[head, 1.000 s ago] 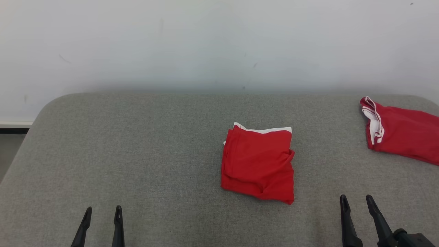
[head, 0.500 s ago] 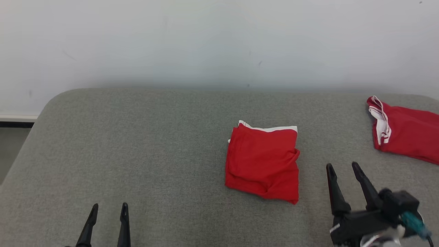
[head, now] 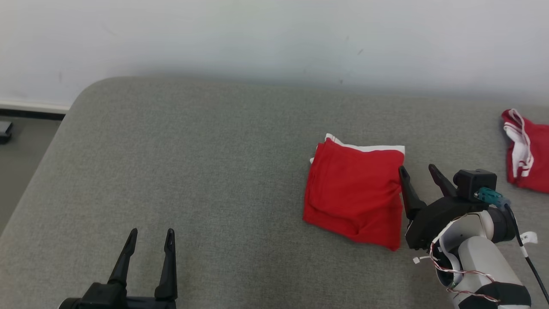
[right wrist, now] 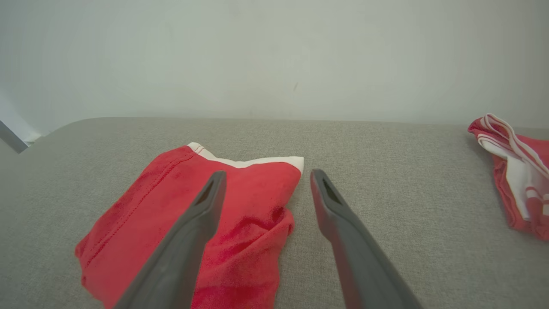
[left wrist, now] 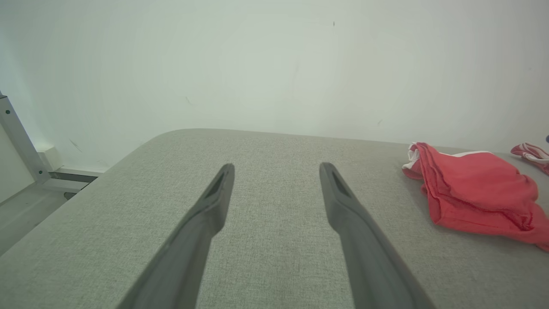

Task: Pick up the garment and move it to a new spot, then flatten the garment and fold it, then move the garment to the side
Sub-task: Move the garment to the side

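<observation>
Over the last second the right pincer (head: 417, 168) has come up from the near edge at 5 o'clock to the garment (head: 354, 197). It now straddles the garment's 3 o'clock edge, one finger over red cloth and the other over bare counter (head: 214, 150). The head camera has also swung, so the scene's shift is not the cloth moving. Both pincers stand wide open and empty, and the left pincer (head: 152, 231) waits at 7 o'clock. The garment lies already folded, right of the counter's centre, so this looks like the approach for carrying it aside. Its white band faces 12 o'clock, toward the wall. The packet is nearly square, so its long axis is probably 12 to 6, tilted slightly. A second red garment (head: 525, 159) lies well apart at 3 o'clock.
</observation>
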{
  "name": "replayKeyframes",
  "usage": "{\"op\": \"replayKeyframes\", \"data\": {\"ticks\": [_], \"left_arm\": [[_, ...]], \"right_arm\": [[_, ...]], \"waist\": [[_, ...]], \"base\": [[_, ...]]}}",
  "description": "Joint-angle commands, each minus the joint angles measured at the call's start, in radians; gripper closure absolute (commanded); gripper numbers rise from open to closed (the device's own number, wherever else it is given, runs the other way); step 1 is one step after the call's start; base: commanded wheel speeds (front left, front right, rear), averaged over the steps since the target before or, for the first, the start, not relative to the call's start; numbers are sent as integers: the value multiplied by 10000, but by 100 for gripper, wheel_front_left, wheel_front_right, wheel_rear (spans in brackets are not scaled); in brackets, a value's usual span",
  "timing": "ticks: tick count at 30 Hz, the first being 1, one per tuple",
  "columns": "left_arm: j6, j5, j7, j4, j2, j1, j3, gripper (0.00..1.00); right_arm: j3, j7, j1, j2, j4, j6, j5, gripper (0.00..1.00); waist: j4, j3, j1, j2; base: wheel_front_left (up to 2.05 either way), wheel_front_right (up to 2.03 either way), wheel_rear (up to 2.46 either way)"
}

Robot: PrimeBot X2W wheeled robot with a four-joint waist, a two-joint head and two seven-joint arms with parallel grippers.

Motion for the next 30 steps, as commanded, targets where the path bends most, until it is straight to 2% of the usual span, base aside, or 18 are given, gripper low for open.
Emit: {"op": "replayKeyframes", "data": {"ticks": [1,10,21,22,23,24,30], "left_arm": [[-7,-39,-27,32,-46,-169,-25,0],[-83,-70,-27,137,-130,-598,-96,0],[-99,-72,-27,297,-210,-887,-119,0],[-102,-75,-27,311,-212,-899,-107,0],[-106,-74,-27,321,-217,-901,-99,0],[-111,-71,-27,333,-224,-895,-91,0],[-131,-24,-27,288,-219,-845,40,0]], "right_arm": [[-57,145,-181,-16,363,-27,-92,0],[-406,198,-1171,276,2517,-27,-282,0],[-479,145,-1581,500,4685,-27,-489,0],[-460,111,-1627,524,4802,-27,-454,17],[-405,57,-1673,547,4889,-27,-438,66],[-349,19,-1725,565,4968,-27,-431,100],[297,-351,-2423,191,5035,-27,-586,100]], "waist": [[299,317,-1,-1],[567,809,-1,-1],[627,938,-1,-1],[623,935,-1,-1],[618,932,-1,-1],[609,928,-1,-1],[394,1052,-1,-1]], "base": [[0,0,0],[0,0,0],[0,0,0],[0,0,0],[0,0,0],[0,0,0],[0,0,0]]}}
